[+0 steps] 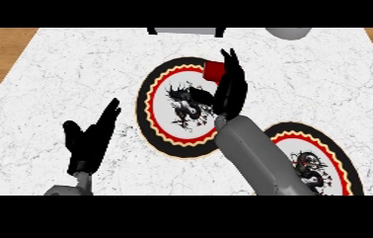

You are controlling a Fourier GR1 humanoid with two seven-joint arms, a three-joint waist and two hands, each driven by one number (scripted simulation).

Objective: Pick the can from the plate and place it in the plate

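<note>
A small red cylindrical can [214, 70] is seen at the upper right rim of a round plate with a black border, a red and cream scalloped ring and a dark dragon figure on white [162, 114], which lies at the centre of the frame on a white marble counter top [73, 74]. Only the left part of the can is shown; the rest is covered by the black right hand [232, 86], whose fingers are stretched upward beside and over it. Whether the thumb is closed on the can cannot be told, since that side is hidden. The plate's right rim is masked by the right hand and its grey forearm [251, 153]. A second plate of the same pattern [336, 159] is placed at the lower right, partly cut by the frame's edge and overlapped by that forearm. At the lower left the black left hand [89, 142] is held open, fingers up, over bare marble. A strip of wood [15, 44] is shown at the upper left, and two grey-white shapes [186, 31] are cut off at the top edge and cannot be made out.
</note>
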